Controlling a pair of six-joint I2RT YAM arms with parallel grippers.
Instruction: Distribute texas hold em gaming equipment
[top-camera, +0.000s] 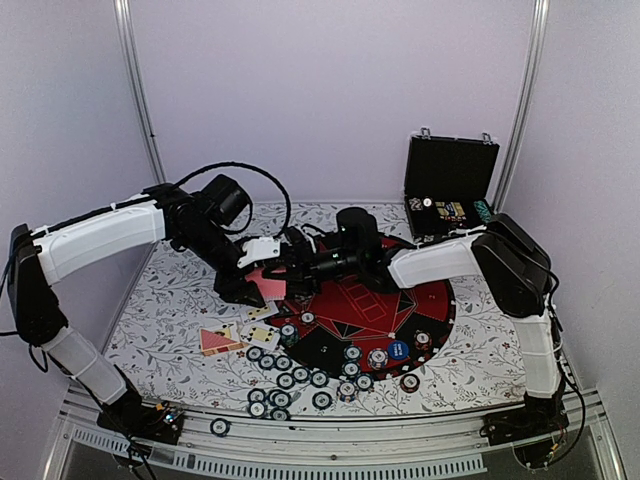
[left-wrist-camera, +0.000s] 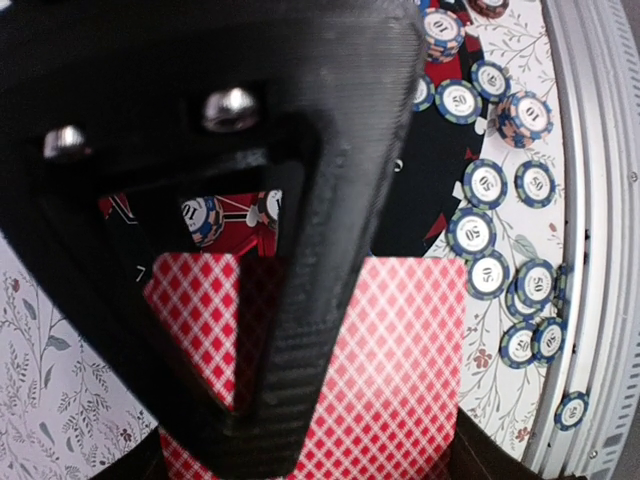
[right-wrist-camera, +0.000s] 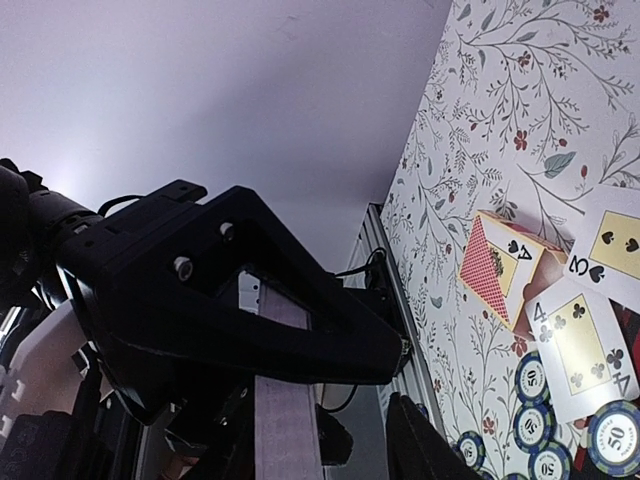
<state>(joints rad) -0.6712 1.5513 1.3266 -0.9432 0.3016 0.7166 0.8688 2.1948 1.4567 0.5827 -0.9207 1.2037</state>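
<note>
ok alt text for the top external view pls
Over a floral table, a robot's left gripper pinches red-backed cards, its right gripper close beside them. Poker chips lie scattered across a red-and-black mat and the near table; an open black case stands back right.

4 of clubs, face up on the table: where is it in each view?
Top external: 4 of clubs lies left of the mat, between the red-backed card and the chips; its pips are too small to read here.
Left wrist: not in it.
Right wrist: lower right, just below the 3 of spades.
Shared landmark: 50-marked chips on the floral cloth.
</note>
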